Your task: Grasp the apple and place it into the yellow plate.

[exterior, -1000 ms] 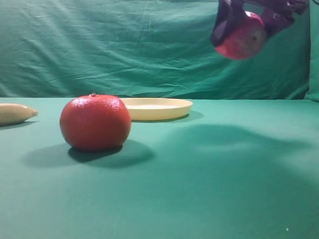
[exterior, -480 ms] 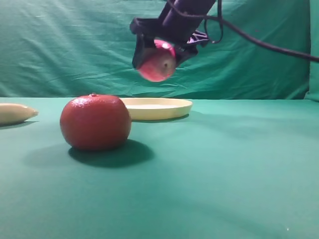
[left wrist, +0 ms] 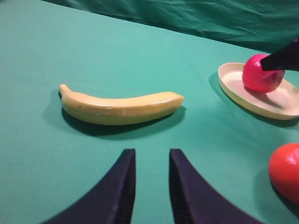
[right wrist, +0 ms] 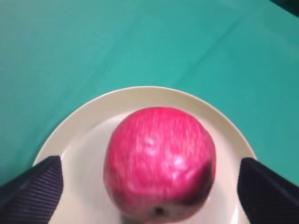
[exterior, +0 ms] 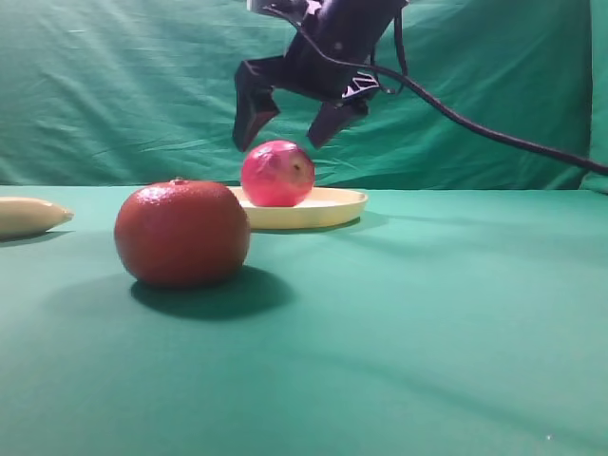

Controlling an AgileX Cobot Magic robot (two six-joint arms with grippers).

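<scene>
The apple (exterior: 276,173) lies on the yellow plate (exterior: 332,204) at the back of the table, free of any grip. My right gripper (exterior: 282,141) hangs just above it, open, one finger on each side. In the right wrist view the apple (right wrist: 159,163) sits in the plate (right wrist: 84,126) between the spread fingertips (right wrist: 28,191). The left wrist view shows the apple (left wrist: 259,74) on the plate (left wrist: 233,86) at the right. My left gripper (left wrist: 148,156) is low over the cloth, its fingers close together, holding nothing.
A large orange-red tangerine (exterior: 181,234) stands in front of the plate at the left; it also shows in the left wrist view (left wrist: 286,170). A banana (left wrist: 119,107) lies further left. The right arm's cable (exterior: 494,128) trails to the right. A green cloth covers the table and back wall.
My right gripper carried the apple from the upper right leftward and down over the plate, then opened. The apple now rests on the plate.
</scene>
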